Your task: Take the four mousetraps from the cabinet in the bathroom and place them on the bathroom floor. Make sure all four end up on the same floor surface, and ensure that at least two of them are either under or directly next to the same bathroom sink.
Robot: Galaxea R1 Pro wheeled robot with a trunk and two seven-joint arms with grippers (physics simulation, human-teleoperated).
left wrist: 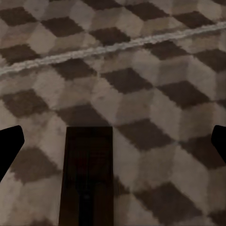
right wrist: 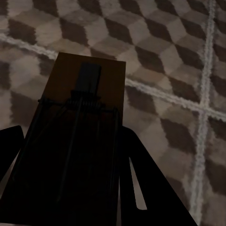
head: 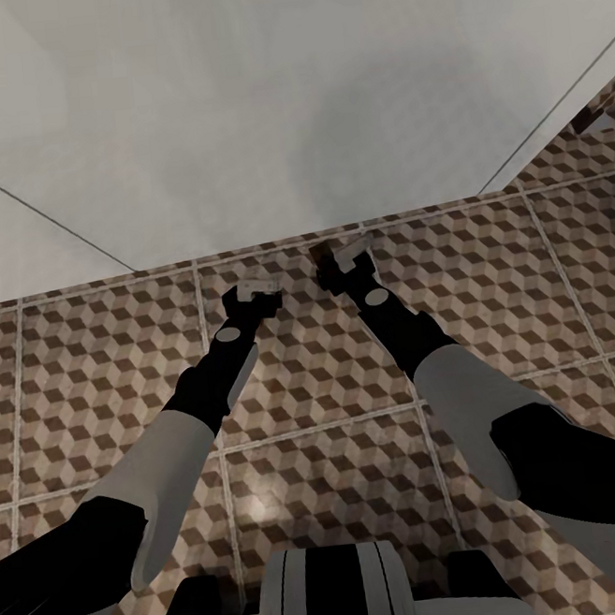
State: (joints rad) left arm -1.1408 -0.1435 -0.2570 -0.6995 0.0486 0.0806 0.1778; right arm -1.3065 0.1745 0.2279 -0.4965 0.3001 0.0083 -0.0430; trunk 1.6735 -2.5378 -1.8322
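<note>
A mousetrap [right wrist: 77, 136] is sitting clamped in the right gripper [head: 342, 259], a tan wooden board with dark wire bars and a coiled spring running across it, its long axis lying along the fingers and its far short edge pointing out past the fingertips over the bathroom floor [head: 491, 262]. In the head view the board is showing as a small dark-brown slab at the tip of that gripper, which is pinching it from both sides and hanging close to the line where the cube-patterned tiles are meeting a pale, plain surface [head: 260, 105] that is rising across the upper half of the picture. In the right wrist view, pale grout lines are crossing the tiles beyond and beside the trap, and the floor around it is lying open. The left gripper [head: 251, 296] is hanging just beside the right one, a little nearer the robot, its two black fingertips [left wrist: 9, 146] standing wide apart at the edges of the left wrist view; a dark rectangular strip [left wrist: 88, 174] is lying between them, too murky to say whether it is a shadow or part of the gripper. Open tile is stretching to both sides of the arms and back toward the robot's trunk [head: 326, 593], while ahead the pale surface is closing off the room.
</note>
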